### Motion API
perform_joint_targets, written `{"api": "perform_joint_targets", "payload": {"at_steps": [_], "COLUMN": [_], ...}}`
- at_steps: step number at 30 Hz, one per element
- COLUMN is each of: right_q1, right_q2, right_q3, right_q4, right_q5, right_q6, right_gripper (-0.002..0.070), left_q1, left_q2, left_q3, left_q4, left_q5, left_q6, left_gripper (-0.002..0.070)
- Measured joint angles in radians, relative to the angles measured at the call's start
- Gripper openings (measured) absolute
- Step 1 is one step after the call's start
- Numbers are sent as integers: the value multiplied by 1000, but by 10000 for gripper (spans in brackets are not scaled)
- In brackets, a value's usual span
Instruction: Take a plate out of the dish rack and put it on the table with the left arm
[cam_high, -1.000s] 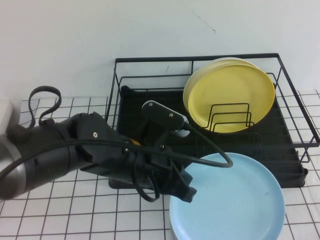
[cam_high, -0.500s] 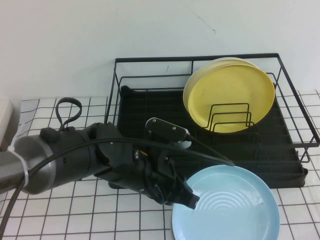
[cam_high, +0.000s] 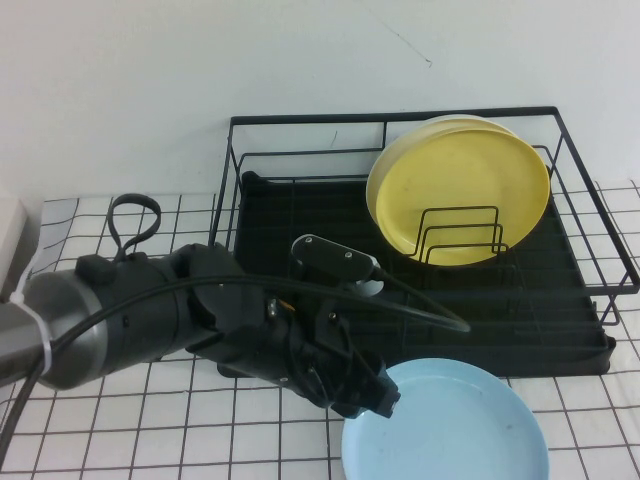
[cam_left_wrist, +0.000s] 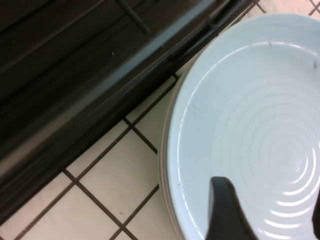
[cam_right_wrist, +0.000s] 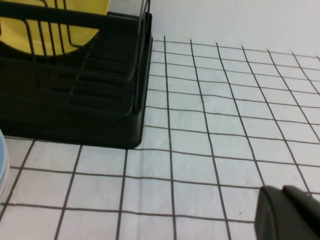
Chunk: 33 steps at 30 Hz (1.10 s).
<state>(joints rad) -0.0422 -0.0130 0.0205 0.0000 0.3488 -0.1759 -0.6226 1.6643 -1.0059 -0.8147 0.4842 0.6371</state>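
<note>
**Plate down on table, left gripper letting go**

The plate (cam_high: 447, 425) lies flat on the table (cam_high: 120, 440), just in front of the dish rack (cam_high: 420, 250) and outside its black tray base. The left wrist view shows it resting on the grid cloth beside the rack edge, though a thin darker rim under it may be a second plate; hard to tell. The left gripper (cam_high: 375, 392) sits at the plate's far-left rim. In the wrist view one dark finger (cam_left_wrist: 227, 210) hangs over the plate's inner surface, the other just at the frame edge, with a clear gap between them and nothing pinched: released, jaws apart. The left arm (cam_high: 130, 325) stretches low across the table.

The right gripper (cam_right_wrist: 290, 212) is parked off to the side over bare cloth; its fingers are shut on nothing.

Progress: removal and placing look done. What's left, by my read, is only pulling the left arm back clear of the rim.

Versus earlier frames: a second ago the plate was tilted up and bigger in view, held at its rim; now it's lower and flat. The yellow plate (cam_high: 460, 195) in the rack is unchanged.
</note>
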Motion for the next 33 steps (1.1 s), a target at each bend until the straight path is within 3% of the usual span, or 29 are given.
{"api": "perform_joint_targets", "payload": {"at_steps": [3,8,11,18,22,27,33], "right_q1": [0,0,0,0,0,0,0], "right_q2": [0,0,0,0,0,0,0], "right_q3": [0,0,0,0,0,0,0], "right_q4": [0,0,0,0,0,0,0], "right_q5": [0,0,0,0,0,0,0], "right_q6": [0,0,0,0,0,0,0], "right_gripper": [-4,-4,-4,-4,-4,-4,-4], "left_q1": [0,0,0,2,43,109,132], "left_q2": [-29,-115,-194,-384,-461,-519,-531], "left_q3": [0,0,0,0,0,3,4], "left_q4": [0,32,73,290,418,458,462], "left_q5": [-8,-20,-35,-160,-184,-205,-267], "left_q6": [-9,-26,-35,-116,-133,-135,-135], "left_gripper": [270,69,21,2,1,1,0]}}
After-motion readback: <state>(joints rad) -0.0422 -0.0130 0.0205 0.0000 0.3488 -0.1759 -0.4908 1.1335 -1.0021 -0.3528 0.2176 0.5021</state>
